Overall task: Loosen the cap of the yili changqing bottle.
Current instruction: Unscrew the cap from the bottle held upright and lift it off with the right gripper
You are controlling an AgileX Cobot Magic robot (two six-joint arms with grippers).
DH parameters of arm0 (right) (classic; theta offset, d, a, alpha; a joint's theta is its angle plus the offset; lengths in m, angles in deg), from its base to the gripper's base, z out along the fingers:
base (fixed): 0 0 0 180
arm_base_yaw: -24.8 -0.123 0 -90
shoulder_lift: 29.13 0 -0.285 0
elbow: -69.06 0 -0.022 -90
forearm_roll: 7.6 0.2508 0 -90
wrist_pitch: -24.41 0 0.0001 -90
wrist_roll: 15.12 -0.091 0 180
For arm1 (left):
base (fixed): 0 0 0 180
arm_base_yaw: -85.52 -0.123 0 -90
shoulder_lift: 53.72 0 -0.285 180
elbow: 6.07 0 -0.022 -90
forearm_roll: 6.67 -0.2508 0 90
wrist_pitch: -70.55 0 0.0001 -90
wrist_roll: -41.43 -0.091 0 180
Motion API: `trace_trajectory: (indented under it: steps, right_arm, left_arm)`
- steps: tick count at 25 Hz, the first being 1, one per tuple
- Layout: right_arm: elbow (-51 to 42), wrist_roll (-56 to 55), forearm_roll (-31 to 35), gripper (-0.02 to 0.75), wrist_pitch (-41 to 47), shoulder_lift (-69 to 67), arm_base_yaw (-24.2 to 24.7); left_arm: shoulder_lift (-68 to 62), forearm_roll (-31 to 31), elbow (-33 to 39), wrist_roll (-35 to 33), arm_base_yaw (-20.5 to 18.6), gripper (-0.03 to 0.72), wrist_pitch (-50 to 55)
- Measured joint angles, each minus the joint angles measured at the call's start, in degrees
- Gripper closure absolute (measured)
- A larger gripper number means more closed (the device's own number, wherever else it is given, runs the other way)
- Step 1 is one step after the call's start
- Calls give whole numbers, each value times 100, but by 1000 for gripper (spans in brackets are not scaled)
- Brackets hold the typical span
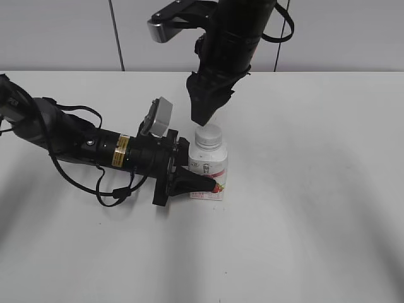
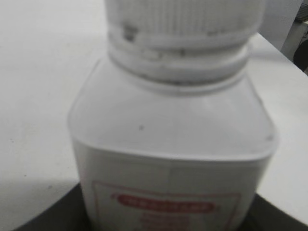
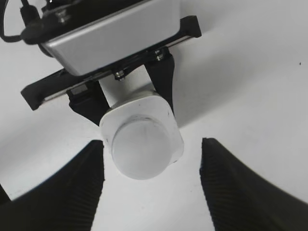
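Note:
The yili changqing bottle [image 1: 209, 167] stands upright on the white table, white with a pink-red strawberry label. Its white ribbed cap [image 1: 208, 136] sits on the neck. My left gripper [image 1: 203, 184] lies low from the left and is shut on the bottle's lower body. The left wrist view shows the bottle [image 2: 173, 159] close up, with the cap [image 2: 185, 19] at the top. My right gripper [image 1: 203, 120] hangs just above the cap, apart from it. In the right wrist view it [image 3: 151, 185] is open, and the cap [image 3: 142, 149] lies between its fingers from above.
The white table [image 1: 315, 189] spreads all round the bottle. The left arm's body and cables [image 1: 76, 145] lie across the left side of the table. A grey wall [image 1: 63, 31] runs behind the far edge.

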Motion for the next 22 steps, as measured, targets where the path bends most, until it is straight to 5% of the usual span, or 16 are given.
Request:
trace_trajectory:
  steps: [7, 22]
  right_arm:
    - [5, -2809, -196, 244, 0, 38, 0]
    - [5, -5310, -116, 244, -4, 20, 0]
  left_arm:
    - [0, 19, 0, 130, 0, 312, -5]
    - [0, 30, 0, 167, 0, 312, -5]
